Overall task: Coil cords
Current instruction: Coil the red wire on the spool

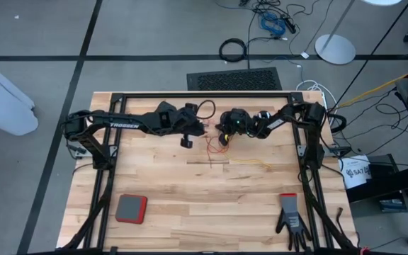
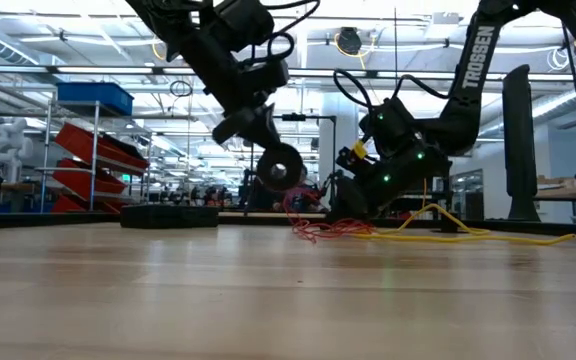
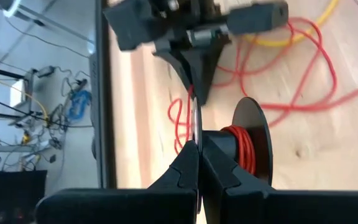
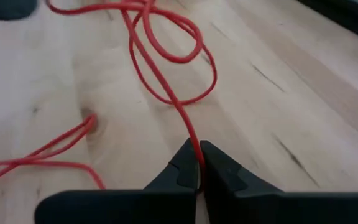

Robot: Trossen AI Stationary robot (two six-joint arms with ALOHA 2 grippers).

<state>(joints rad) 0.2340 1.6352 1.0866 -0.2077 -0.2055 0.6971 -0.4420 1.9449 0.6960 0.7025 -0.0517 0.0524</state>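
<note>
A small black reel (image 2: 280, 168) with reddish-orange cord wound on its hub (image 3: 246, 147) hangs above the table's far middle, held by my left gripper (image 1: 187, 142). The loose reddish-orange cord (image 1: 215, 146) lies in loops on the wood; it also shows in the low view (image 2: 318, 230). My right gripper (image 1: 226, 136) is low over these loops and shut on a strand. The yellow cord (image 1: 251, 161) lies slack on the table to the right, also in the low view (image 2: 468, 232). I cannot make out the yellow cord's reel. My left gripper pinches one thin flange of the reel at its rim (image 3: 196, 127) between its two fingers. The fingers slant down from the table's left. The reel is lifted clear of the table, its round face toward the near edge. My right gripper pinches a single strand of the reddish-orange cord (image 4: 193, 148) between its fingertips. The fingers reach low over the wood. The strand runs on from the fingers into slack loops (image 4: 173, 56) lying on the table.
A red and grey pad (image 1: 131, 208) lies near the front left and a black glove (image 1: 290, 221) near the front right. A black frame (image 1: 204, 95) runs along the table's far edge and sides. Bare wood lies across the near half.
</note>
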